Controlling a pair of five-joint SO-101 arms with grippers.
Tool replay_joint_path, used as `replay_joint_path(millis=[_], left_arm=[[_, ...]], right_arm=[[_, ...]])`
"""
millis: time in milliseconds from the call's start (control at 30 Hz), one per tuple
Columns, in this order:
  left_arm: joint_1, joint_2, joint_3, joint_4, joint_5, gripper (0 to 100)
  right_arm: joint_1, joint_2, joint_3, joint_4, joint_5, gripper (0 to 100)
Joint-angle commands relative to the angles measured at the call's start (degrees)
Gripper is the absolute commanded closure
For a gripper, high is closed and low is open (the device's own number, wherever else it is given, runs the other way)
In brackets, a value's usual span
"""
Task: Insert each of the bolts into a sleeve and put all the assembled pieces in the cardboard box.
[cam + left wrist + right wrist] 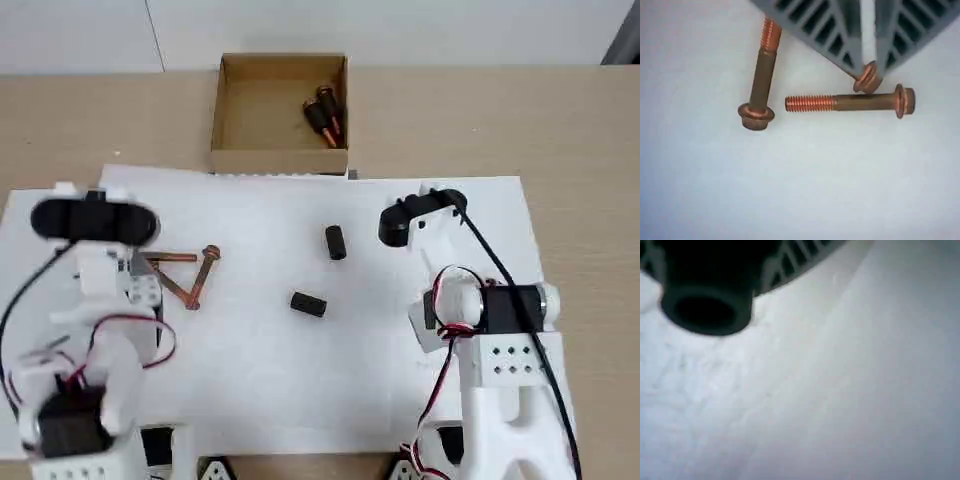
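Observation:
Three copper bolts lie or hang at the left of the white sheet. One bolt [760, 75] and another bolt [850, 102] rest flat on the sheet. My left gripper [868, 62] is shut on a third bolt [868, 78], whose head sticks out past the fingertips; in the high view this bolt [172, 258] lies level beside the left gripper [140, 263]. My right gripper [398, 226] is shut on a black sleeve [705, 307] just above the sheet. Two more black sleeves, one [335, 242] and another [309, 303], lie mid-sheet. The cardboard box [232, 105] holds assembled pieces [323, 115].
The white sheet [300, 390] covers most of the tan table. Both arm bases stand at the near edge, with loose cables beside them. The box sits just beyond the sheet's far edge.

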Motion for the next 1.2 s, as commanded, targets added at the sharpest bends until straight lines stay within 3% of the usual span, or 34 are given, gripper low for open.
replay_joint_path(millis=[0, 433, 833, 1167], left_arm=[[1.76, 8.44, -7.08, 3.52, 0.00, 99], [10.02, 36.48, -19.30, 12.13, -0.26, 99], [10.02, 62.86, -32.40, 18.73, -0.88, 99], [9.76, 71.12, -38.11, 18.64, -2.81, 93]], right_arm=[[0.57, -1.27, -0.44, -0.92, -0.09, 99.5], [0.57, -1.27, -0.35, -1.63, -0.09, 99.5], [0.57, -1.27, -0.35, -1.63, -0.09, 99.5], [0.57, -1.27, -0.35, -1.63, 0.00, 99.5]])
